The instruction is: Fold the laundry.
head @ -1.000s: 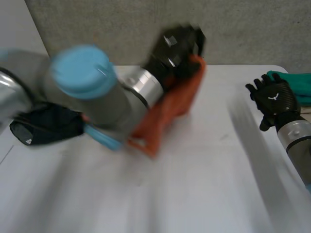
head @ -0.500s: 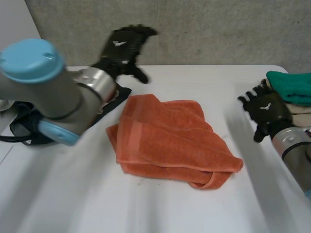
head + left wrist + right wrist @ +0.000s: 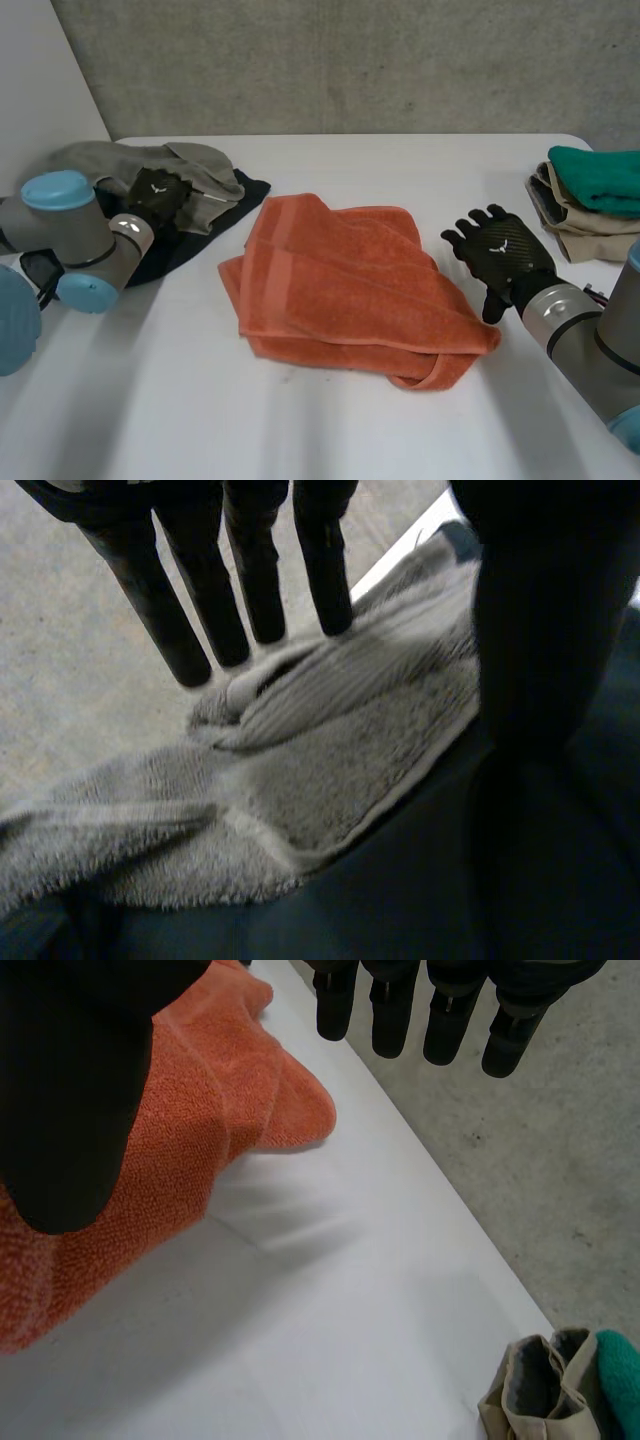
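Head view: the orange towel, held aloft a second ago, now lies in a loose, rumpled fold mid-table. The left hand has let it go and swung out to the grey towel heaped on a dark cloth. Meanwhile the right hand has drifted in from the stack of folded laundry to just beside the orange towel's near corner.

Left wrist view: we see straight fingers with the thumb apart, poised over the grey towel and gripping nothing — touching it, perhaps, though the blur leaves us unsure.

Right wrist view: the fingers are spread over bare table and the thumb is above the orange towel, empty-handed. We judge one piece roughly done and the next being sought.
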Tool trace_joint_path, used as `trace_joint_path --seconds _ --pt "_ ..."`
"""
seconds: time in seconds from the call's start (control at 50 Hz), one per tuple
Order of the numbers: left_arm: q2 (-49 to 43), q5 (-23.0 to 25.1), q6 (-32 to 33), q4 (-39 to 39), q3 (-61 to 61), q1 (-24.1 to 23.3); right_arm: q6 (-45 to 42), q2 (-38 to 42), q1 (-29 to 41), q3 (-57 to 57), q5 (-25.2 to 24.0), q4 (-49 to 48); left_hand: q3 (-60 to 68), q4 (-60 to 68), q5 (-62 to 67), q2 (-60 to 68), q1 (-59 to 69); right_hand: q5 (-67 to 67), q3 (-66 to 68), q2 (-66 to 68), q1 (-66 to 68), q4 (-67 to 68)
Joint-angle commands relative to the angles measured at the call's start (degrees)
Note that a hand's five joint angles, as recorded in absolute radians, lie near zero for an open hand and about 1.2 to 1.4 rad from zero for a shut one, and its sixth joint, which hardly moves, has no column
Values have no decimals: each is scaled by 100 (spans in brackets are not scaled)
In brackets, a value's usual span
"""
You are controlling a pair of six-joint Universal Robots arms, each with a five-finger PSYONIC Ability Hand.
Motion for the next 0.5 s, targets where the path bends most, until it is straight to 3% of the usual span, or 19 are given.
trace_joint_path --seconds 0.02,0.06,0.2,0.28,0.36,0.5 --pt "-333 9 -12 -16 392 100 1 15 -17 26 104 -3 3190 3241 3253 3189 3050 -267 -195 -202 -287 -204" --pt "-368 0 -21 -25 445 127 1 6 -17 26 130 -3 4331 4382 4395 4330 4191 -267 -195 -202 -287 -204" --pt "-403 -289 -21 54 753 276 1 15 -9 35 148 -3 4469 4520 4533 4469 4330 -267 -195 -202 -287 -204" --pt "-517 -1376 75 177 1331 618 1 15 -9 44 148 -3 4469 4520 4533 4469 4330 -267 -195 -202 -287 -204" --pt "-579 -1863 338 195 1509 856 9 15 -9 52 148 -3 4469 4520 4533 4469 4330 -267 -195 -202 -287 -204" --pt "-439 -1855 463 212 1018 804 1 6 -17 61 140 -3 4469 4520 4533 4469 4330 -267 -195 -202 -287 -204"
